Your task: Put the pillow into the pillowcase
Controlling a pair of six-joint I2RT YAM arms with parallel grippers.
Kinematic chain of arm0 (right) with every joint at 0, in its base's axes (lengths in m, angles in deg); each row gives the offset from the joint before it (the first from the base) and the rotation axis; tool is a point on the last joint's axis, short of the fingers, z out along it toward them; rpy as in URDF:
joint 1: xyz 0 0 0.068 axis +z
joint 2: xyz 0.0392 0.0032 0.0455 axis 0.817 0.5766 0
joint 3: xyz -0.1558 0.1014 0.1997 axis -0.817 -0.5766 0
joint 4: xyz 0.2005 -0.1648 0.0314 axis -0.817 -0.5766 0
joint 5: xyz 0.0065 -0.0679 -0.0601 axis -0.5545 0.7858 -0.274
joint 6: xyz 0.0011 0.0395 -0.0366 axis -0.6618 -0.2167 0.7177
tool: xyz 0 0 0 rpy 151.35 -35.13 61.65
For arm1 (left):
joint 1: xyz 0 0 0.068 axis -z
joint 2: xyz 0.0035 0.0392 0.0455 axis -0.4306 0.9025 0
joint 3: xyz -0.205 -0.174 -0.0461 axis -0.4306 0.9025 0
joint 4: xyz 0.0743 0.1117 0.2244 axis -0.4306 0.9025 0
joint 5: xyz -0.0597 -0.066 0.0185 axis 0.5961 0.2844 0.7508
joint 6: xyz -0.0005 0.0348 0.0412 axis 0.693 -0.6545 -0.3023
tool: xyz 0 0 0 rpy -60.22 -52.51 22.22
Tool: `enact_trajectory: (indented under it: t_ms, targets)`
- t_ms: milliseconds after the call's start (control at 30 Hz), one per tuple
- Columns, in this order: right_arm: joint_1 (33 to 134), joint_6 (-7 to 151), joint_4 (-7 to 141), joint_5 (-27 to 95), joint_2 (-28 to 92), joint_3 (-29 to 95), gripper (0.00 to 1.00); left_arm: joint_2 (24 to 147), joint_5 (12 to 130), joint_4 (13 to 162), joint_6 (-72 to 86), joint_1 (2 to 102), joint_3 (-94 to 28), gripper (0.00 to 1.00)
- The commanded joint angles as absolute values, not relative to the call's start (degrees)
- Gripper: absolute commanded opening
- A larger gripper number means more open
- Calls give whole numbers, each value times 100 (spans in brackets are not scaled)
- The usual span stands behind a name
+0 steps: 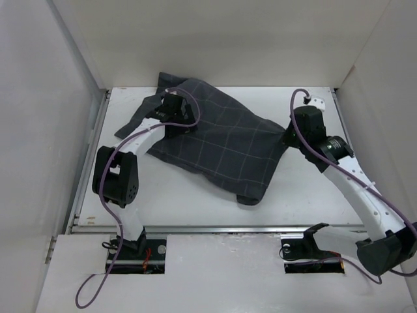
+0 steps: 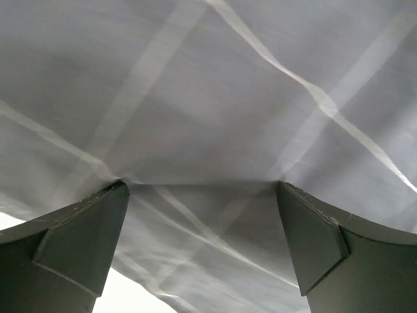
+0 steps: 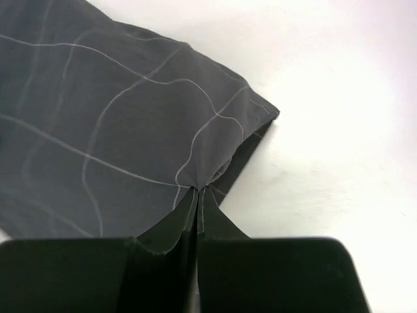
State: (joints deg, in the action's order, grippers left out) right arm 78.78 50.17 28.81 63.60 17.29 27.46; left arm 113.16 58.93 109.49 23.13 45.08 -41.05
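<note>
Pinching pillowcase (image 1: 221, 147) edge at 3 o'clock with right gripper (image 3: 197, 191), left gripper (image 2: 202, 188) spread at 10 o'clock; likely needs pulling taut.

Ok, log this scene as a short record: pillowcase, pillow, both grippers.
pillowcase: partly lifted off the table, right end held up
pillow: not in view
left gripper: open, fingertips against the pillowcase at its far left part
right gripper: shut on the pillowcase edge near its right corner
</note>
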Motion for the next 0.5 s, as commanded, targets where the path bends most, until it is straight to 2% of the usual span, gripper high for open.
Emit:
enact_trajectory:
  t_ms: [0, 100, 200, 233, 267, 300, 333, 467]
  targets:
    - [7562, 5061, 2318, 6740, 2001, 2278, 0, 11253, 5837, 10917, 2314, 4344, -4208, 99]
    - [7396, 4737, 2372, 6642, 2432, 1750, 0, 11201, 5767, 11066, 2314, 4195, -4278, 99]
    - [7263, 4621, 2144, 6993, 2652, 1783, 0, 11147, 5635, 11294, 2366, 3984, -4524, 99]
    - [7263, 4621, 2065, 6994, 2714, 1889, 17, 11095, 5635, 11295, 2366, 3861, -4681, 99]
    - [7263, 4621, 1986, 7073, 2714, 2159, 29, 11025, 5635, 11373, 2366, 3799, -4778, 99]
    - [7263, 4621, 1924, 7126, 2714, 2284, 48, 11024, 5565, 11453, 2366, 3799, -4866, 99]
    - [7263, 4621, 1854, 7126, 2618, 2407, 71, 10929, 5503, 11453, 2366, 3720, -4954, 100]
    - [7263, 4673, 2054, 7074, 2126, 2795, 87, 10778, 5134, 11734, 2314, 3658, -5498, 100]
